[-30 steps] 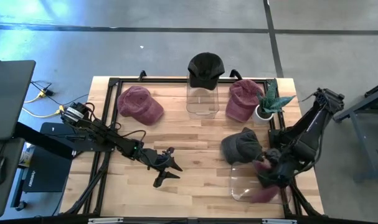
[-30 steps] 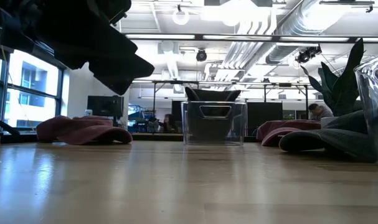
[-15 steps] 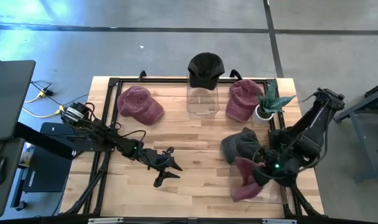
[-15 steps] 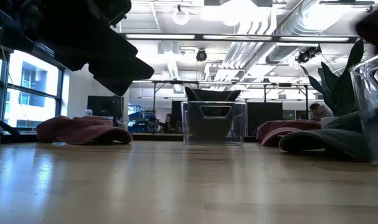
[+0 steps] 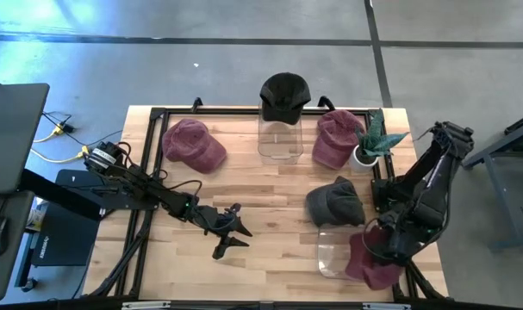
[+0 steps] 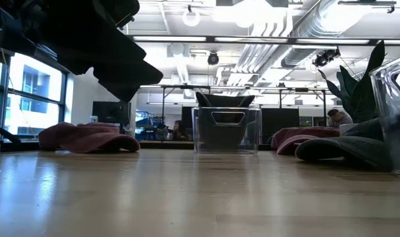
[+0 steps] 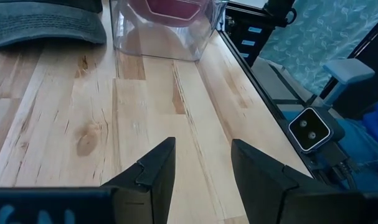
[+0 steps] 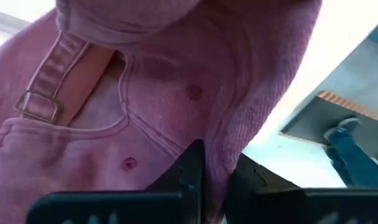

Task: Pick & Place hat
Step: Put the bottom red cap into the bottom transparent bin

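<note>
Right gripper [image 5: 383, 250] pinches a maroon hat [image 5: 369, 263] by its fabric, at the tabletop's [image 5: 270, 185] front right corner, over the right side of a clear bin [image 5: 334, 251]. Grey hat [image 5: 334, 202] lies just behind that bin; potted plant [image 5: 369, 145] and another maroon hat [image 5: 334, 138] near the back right corner. Black hat [image 5: 284, 93] tops a second clear bin [image 5: 280, 138] at the back edge; third maroon hat [image 5: 193, 145] back left. Left gripper [image 5: 231, 234] waits mid-front, fingers apart. Right wrist view alone shows the held hat's strap buckle [image 8: 36, 102]. Low view shows neither the held hat nor the right gripper.
</note>
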### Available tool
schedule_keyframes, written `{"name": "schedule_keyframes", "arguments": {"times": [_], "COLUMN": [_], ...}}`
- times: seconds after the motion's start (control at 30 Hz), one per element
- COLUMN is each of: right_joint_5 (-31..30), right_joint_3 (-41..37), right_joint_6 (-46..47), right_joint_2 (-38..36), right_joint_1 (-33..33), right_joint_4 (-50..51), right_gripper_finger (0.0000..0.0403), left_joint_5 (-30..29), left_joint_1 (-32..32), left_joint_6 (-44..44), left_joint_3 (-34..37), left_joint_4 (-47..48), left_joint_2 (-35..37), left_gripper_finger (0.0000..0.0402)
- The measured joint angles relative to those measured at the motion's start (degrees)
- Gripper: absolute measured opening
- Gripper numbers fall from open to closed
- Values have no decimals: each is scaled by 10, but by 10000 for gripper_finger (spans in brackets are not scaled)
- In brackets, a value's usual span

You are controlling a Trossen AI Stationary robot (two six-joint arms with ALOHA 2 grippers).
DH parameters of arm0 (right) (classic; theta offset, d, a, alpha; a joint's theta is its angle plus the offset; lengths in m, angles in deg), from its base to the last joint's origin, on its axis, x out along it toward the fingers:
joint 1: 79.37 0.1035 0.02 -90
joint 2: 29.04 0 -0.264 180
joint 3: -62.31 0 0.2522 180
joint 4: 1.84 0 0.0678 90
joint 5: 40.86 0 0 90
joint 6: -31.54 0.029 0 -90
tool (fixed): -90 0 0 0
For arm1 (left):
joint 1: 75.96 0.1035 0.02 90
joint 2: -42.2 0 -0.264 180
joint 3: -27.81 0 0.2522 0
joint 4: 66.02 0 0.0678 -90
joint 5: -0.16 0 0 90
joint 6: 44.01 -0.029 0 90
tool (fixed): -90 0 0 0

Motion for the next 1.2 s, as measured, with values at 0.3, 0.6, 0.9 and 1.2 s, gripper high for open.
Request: {"name": "schedule_keyframes", "arguments": {"times": [0.3,0.6,0.9,1.2], "right_joint_5": [41,78,67,40], "right_joint_3": [9,9,9,9], "right_joint_6": [11,13,-6,-24], "right_joint_2": [-1,-2,-2,-22], "right_joint_1": [14,34,49,50], "right_joint_4": [-2,43,92,131], "right_gripper_finger": [16,35,46,144], "left_joint_5": [-1,-1,-2,-2], "left_joint_1": [0,0,0,0], "left_joint_6": [1,1,1,1], "left_joint_3": [0,0,0,0], "left_joint_4": [0,0,0,-1], "left_joint_2": [0,0,0,0], "left_gripper_finger": [152,152,152,152]}}
